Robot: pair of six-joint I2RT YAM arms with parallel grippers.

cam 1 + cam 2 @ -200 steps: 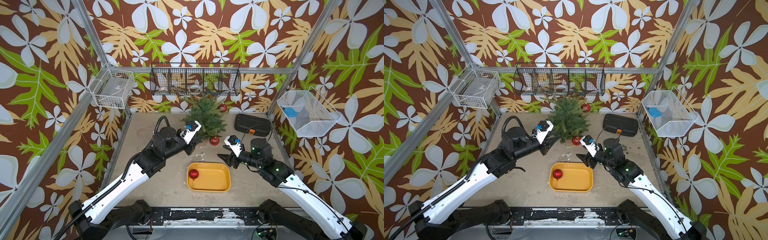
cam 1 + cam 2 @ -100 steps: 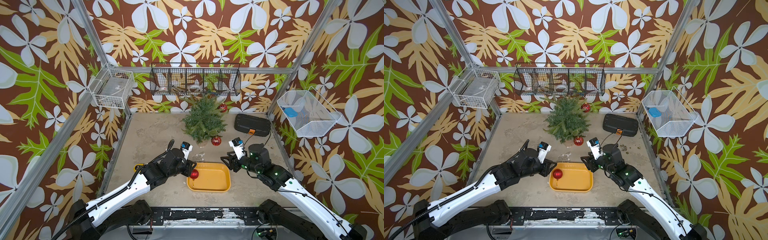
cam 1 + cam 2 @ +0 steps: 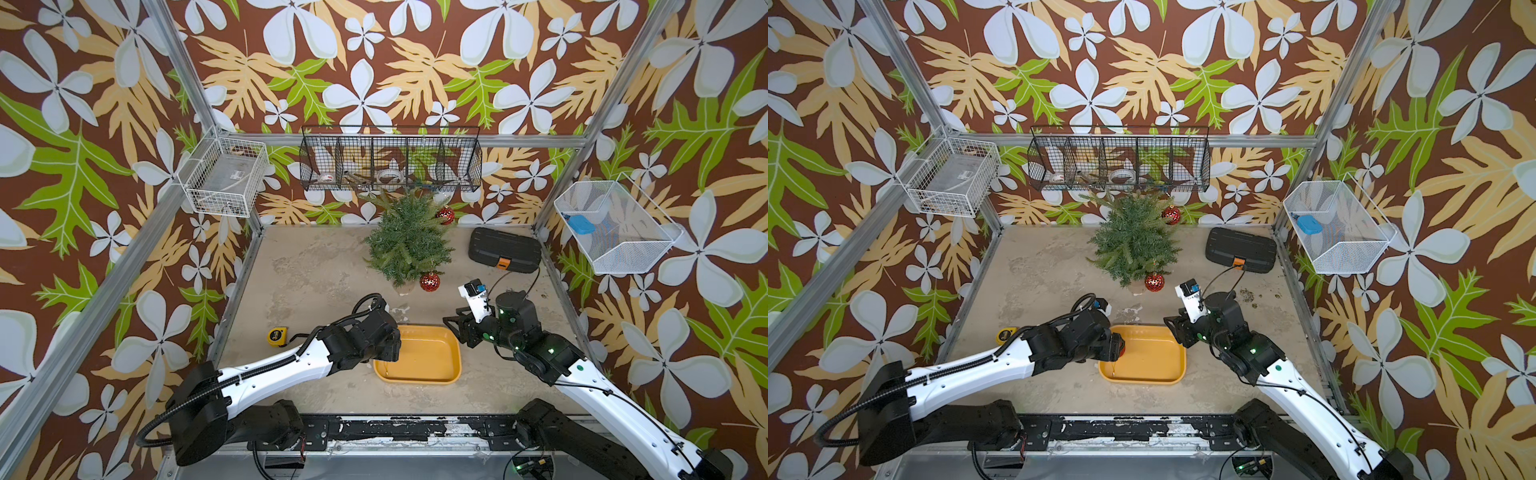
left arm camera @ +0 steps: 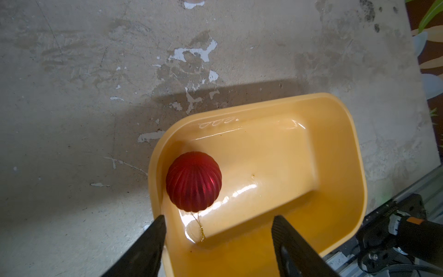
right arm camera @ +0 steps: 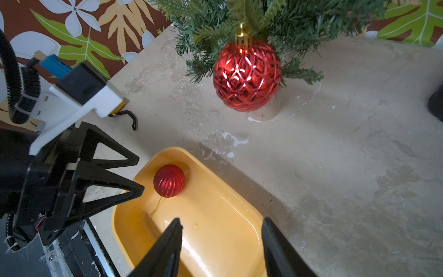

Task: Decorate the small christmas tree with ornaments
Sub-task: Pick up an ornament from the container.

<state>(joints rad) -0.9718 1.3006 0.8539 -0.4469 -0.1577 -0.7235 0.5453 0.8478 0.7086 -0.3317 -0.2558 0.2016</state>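
We held our left gripper [image 4: 217, 230] spread, empty, just beside the ribbed ornament [image 4: 193, 181] in the yellow tray [image 4: 340, 148], ready to grasp; our right gripper [image 5: 221, 236] hovered unclenched, empty.

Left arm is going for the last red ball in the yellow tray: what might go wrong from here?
1. The ribbed ball sits tight against the tray wall, so one finger of the open left gripper may catch the rim.
2. Its thin gold loop lies flat; hooking it on a branch may be hard.
3. The right gripper hovers over the same tray, so the arms might collide.
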